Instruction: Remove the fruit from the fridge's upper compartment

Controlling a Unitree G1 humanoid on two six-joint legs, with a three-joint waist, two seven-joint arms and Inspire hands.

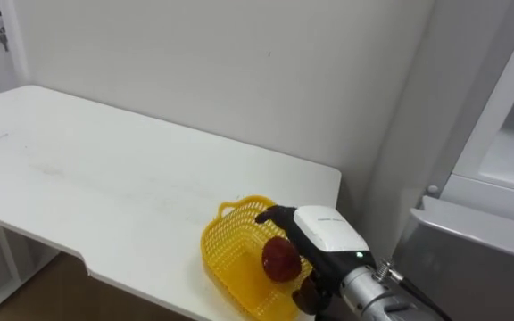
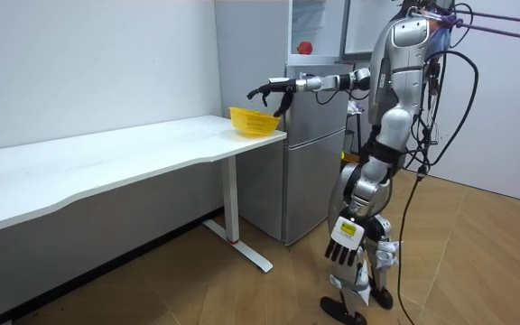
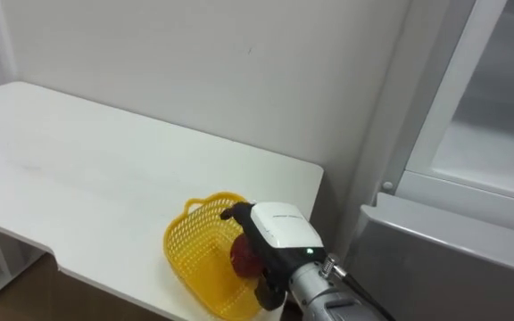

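As the right hand [image 1: 328, 230] is hovering, fingers spread (left hand [image 2: 344, 242] hanging loose), an apple [image 1: 279, 259] is lying just beneath in a basket [image 1: 214, 248].

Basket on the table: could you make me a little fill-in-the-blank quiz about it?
The basket on the white table is coloured ___. The round fruit in it is ___. Above the basket hovers the robot's ___ hand.
Missing words: yellow; red; right.
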